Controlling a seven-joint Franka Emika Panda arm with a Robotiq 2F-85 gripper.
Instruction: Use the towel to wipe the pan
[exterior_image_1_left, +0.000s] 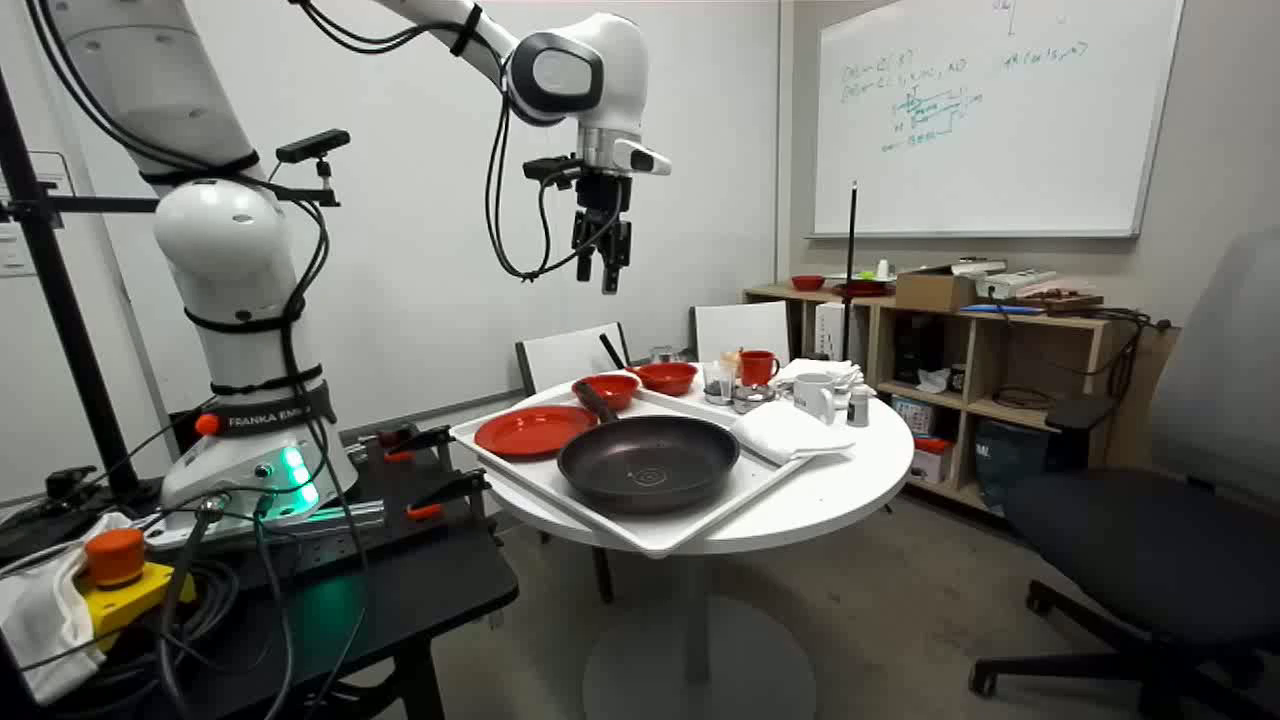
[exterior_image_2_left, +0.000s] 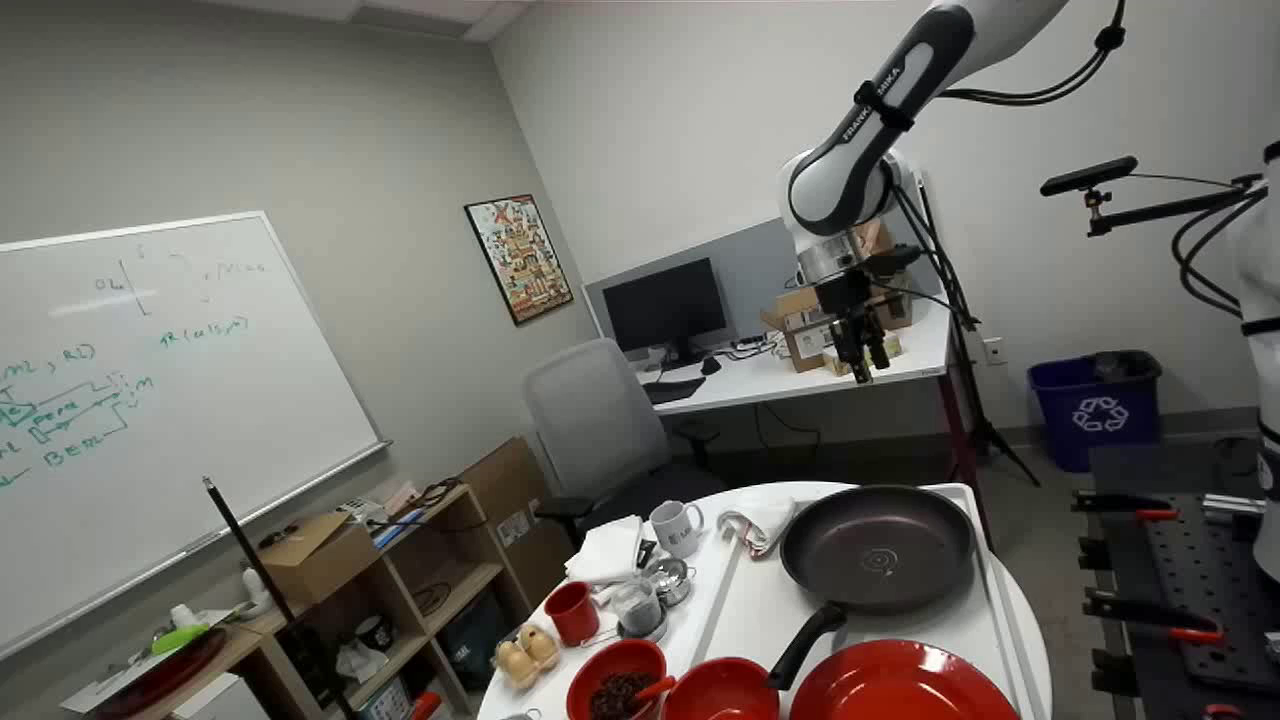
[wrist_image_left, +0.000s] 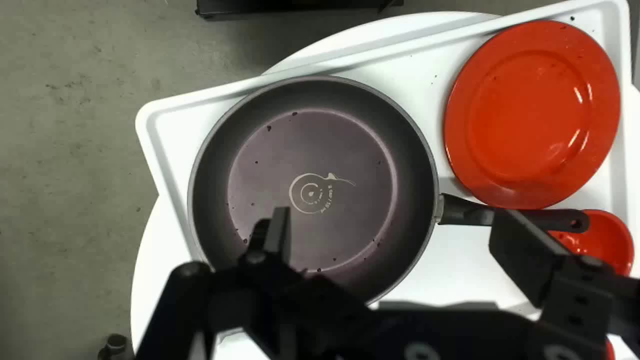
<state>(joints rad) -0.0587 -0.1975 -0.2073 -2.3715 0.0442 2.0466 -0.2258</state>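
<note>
Spread wide and holding nothing, the gripper (exterior_image_1_left: 597, 281) hangs high over the tray (wrist_image_left: 175, 132), with the pan (wrist_image_left: 315, 165) roughly beneath it. The step in hand, I judge, is fetching the towel (exterior_image_1_left: 790, 433), which lies well below the fingers (wrist_image_left: 525, 260) and off to one side, past the pan, draped across the tray's edge. To do it well, travel sideways at this height, line up over a fold, then descend straight so the fingers straddle cloth rather than press it flat. Mind the white mug (exterior_image_1_left: 815, 397) standing just beside it. Pinch a thick bunch, leaving slack beneath the fingertips to reach the dark specks (wrist_image_left: 269, 128) in the pan. Wiping should be light: pressing hard could slide the pan, whose handle (wrist_image_left: 465, 210) reaches over a small red bowl (wrist_image_left: 607, 240).
</note>
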